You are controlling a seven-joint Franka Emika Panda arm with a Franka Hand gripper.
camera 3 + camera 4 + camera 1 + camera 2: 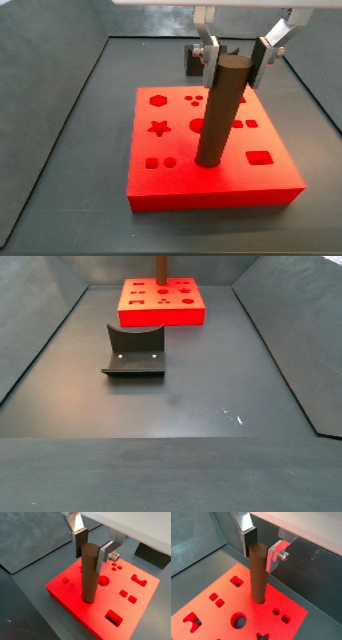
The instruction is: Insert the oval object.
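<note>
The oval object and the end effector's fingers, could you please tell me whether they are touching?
Touching. In a side view the end effector is closed, a finger against each side of the oval object, which stands upright in the red block.

- Both wrist views look steeply down from close range, past the gripper (pixel 93 546) (pixel 264 543), onto the red block (pixel 73 599) (pixel 218 614).
- A side view sits near, high and angled down on the red block (pixel 201 195).
- A side view looks from far along the dark floor (pixel 201 396); the fixture (pixel 134 353) is mid-distance, the red block (pixel 163 311) beyond.
- All four share the red block and the oval object (pixel 89 572) (pixel 258 572) (pixel 221 110) (pixel 164 266).
</note>
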